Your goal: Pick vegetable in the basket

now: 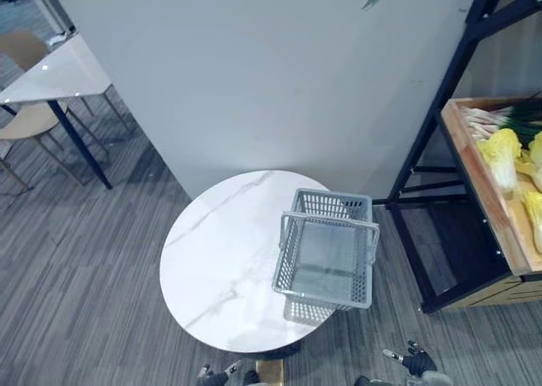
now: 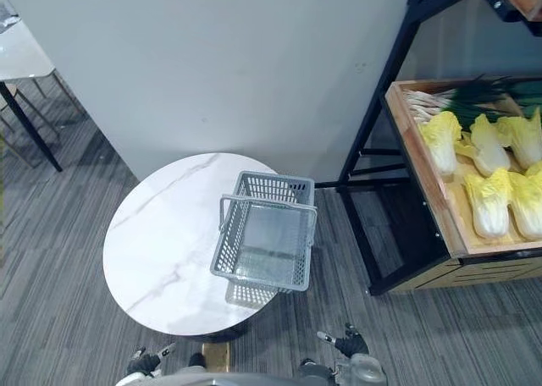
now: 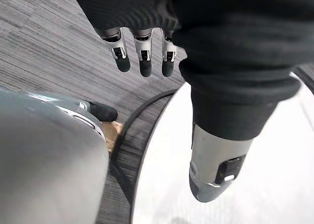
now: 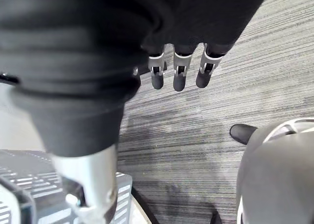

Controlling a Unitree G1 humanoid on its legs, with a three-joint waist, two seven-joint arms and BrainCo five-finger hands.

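At round table's [image 1: 212, 267] right edge, showing basket [image 2: 258, 276] empty; leaving napa cabbages [image 2: 489, 201] in crate [image 2: 430, 183]; dangling left hand [image 3: 145, 52], right hand [image 4: 179, 67] slack, empty.

Bare marble tabletop [image 2: 161, 234] left of the basket [image 2: 258, 278]; black shelf frame [image 2: 367, 132] just right, carpet gap [image 2: 332, 234] between

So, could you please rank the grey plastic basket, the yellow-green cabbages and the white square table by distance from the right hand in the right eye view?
1. Grey plastic basket, on the round marble table, ahead and left of the right hand.
2. Yellow-green cabbages, in the wooden crate on the right.
3. White square table, far left corner.
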